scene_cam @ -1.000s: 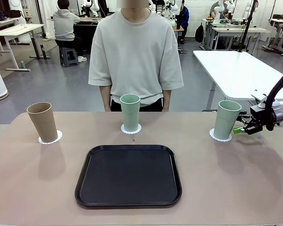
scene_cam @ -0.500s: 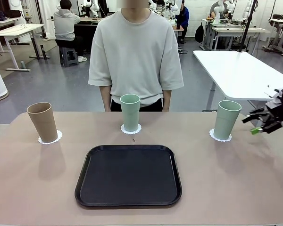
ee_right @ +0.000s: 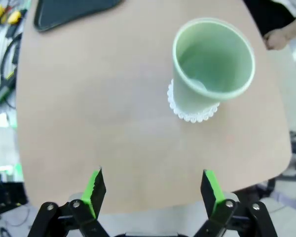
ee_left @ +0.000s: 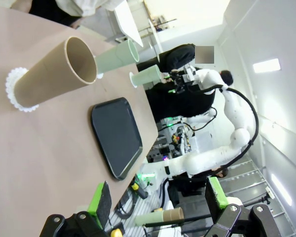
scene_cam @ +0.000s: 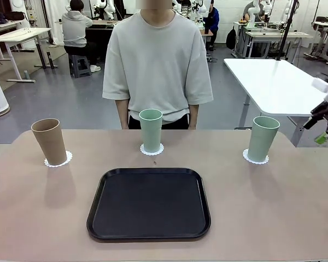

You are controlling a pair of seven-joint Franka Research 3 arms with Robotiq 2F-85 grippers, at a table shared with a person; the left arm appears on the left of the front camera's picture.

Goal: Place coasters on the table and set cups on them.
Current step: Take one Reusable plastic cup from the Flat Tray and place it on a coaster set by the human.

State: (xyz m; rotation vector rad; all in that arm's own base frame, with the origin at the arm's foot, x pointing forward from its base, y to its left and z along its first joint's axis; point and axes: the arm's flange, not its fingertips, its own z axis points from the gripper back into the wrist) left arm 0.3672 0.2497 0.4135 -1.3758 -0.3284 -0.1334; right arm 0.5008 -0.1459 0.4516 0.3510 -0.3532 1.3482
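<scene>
Front view, near to far: black tray (scene_cam: pixel 148 203) central on tabletop (scene_cam: pixel 295 218); 3 cups on 3 coasters beyond. Right gripper (ee_right: pixel 153 190) wide open, empty, clear of mint cup (ee_right: pixel 213 61). Left gripper (ee_left: pixel 158 200) open, empty. Retract without clipping cup.

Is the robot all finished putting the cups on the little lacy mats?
It looks finished. The brown cup, the middle green cup and the right green cup each stand on a coaster on the table. The right gripper is open and holds nothing. The left gripper is open too. Nothing seems left.
</scene>
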